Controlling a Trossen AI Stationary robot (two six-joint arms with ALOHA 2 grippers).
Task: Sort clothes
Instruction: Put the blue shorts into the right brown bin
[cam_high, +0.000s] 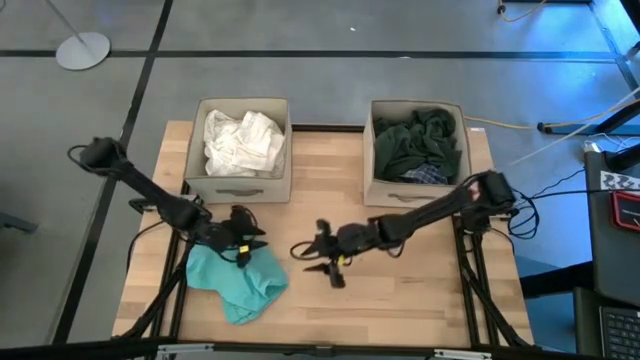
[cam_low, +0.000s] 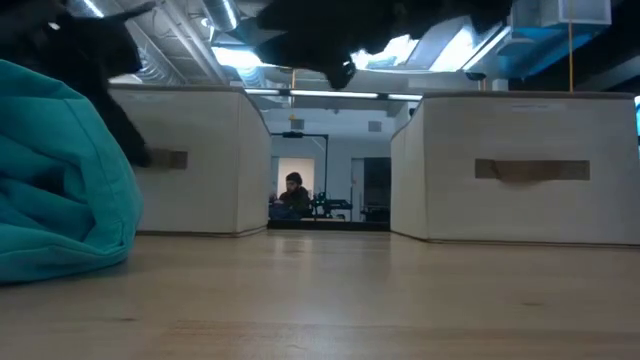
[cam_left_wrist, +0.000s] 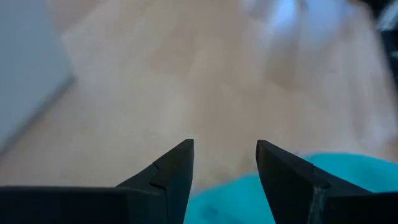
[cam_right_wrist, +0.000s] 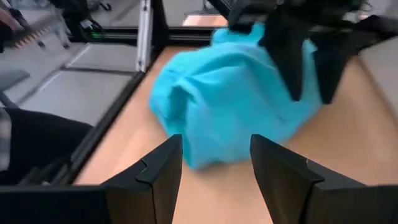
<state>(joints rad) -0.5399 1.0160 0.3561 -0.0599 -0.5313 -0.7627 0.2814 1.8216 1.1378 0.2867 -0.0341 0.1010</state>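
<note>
Beige fabric boxes, two, at desk (cam_high: 420, 300) back edge. Left box (cam_high: 240, 185): white/cream clothes (cam_high: 242, 140) heaped inside. Right box (cam_high: 415, 190): dark green garment (cam_high: 415, 135) w/ bit of blue plaid (cam_high: 428, 175) at near wall. Teal garment (cam_high: 238, 280) loose on desk, front left. Left tool (cam_high: 250, 238) spread, empty, over teal's edge. Right tool (cam_high: 312, 255) spread, empty, mid-desk.

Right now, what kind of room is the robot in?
Probably a robotics lab or workshop. The wooden table sits on a grey concrete floor marked with black tape lines, cables trail beside it, and the low view shows exposed ceiling ducts with a person working at a desk far behind.
</note>
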